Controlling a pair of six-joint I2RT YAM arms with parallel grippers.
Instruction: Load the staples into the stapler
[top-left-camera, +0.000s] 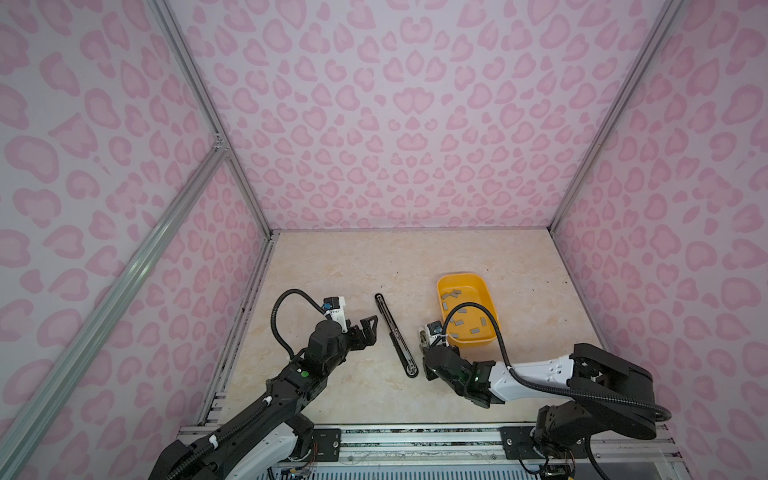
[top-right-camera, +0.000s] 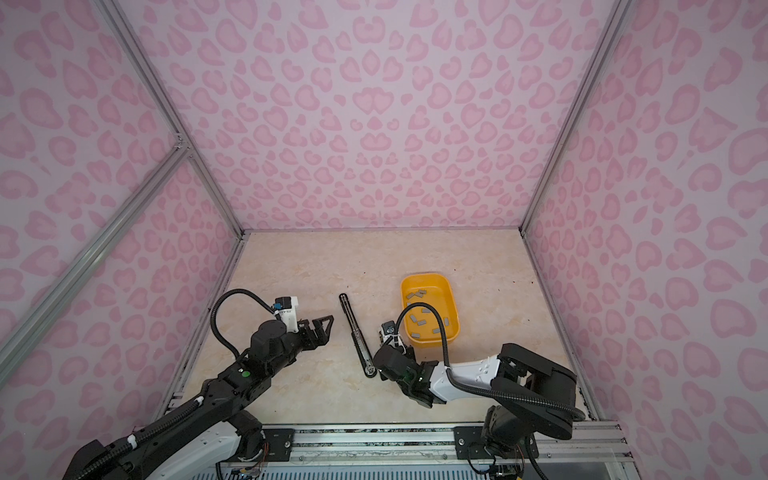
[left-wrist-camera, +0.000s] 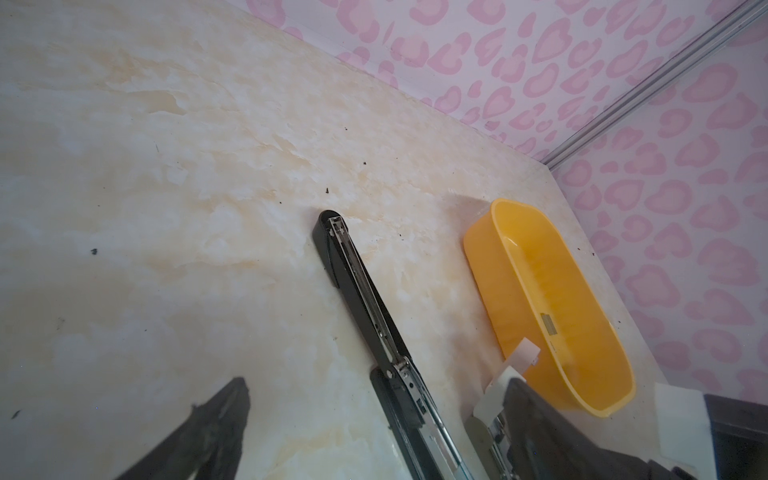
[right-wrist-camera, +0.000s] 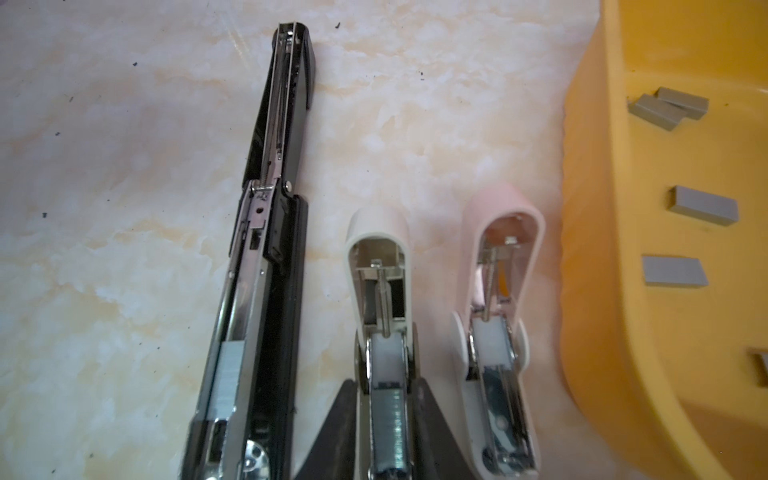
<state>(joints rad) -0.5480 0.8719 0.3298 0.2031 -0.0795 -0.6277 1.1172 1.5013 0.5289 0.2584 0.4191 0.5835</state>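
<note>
Three staplers lie opened side by side on the table: a long black stapler (right-wrist-camera: 270, 232) (top-left-camera: 395, 334) (left-wrist-camera: 361, 282), a small white stapler (right-wrist-camera: 378, 266) and a small pink stapler (right-wrist-camera: 498, 270). A grey strip of staples (right-wrist-camera: 388, 411) sits in the white stapler's channel. My right gripper (right-wrist-camera: 384, 384) stands over that channel, one finger on each side of it, slightly open. Another strip (right-wrist-camera: 226, 374) lies in the black stapler. Loose staples (right-wrist-camera: 702, 205) (top-left-camera: 459, 322) lie in the yellow tub (top-left-camera: 440, 282). My left gripper (top-left-camera: 365, 328) (left-wrist-camera: 378, 382) is wide open and empty, left of the black stapler.
The yellow tub (right-wrist-camera: 602, 249) (left-wrist-camera: 540, 291) stands right next to the pink stapler, at the right of the table. Pink patterned walls close the table in on three sides. In both top views the right arm's wrist (top-right-camera: 390, 357) covers the two small staplers.
</note>
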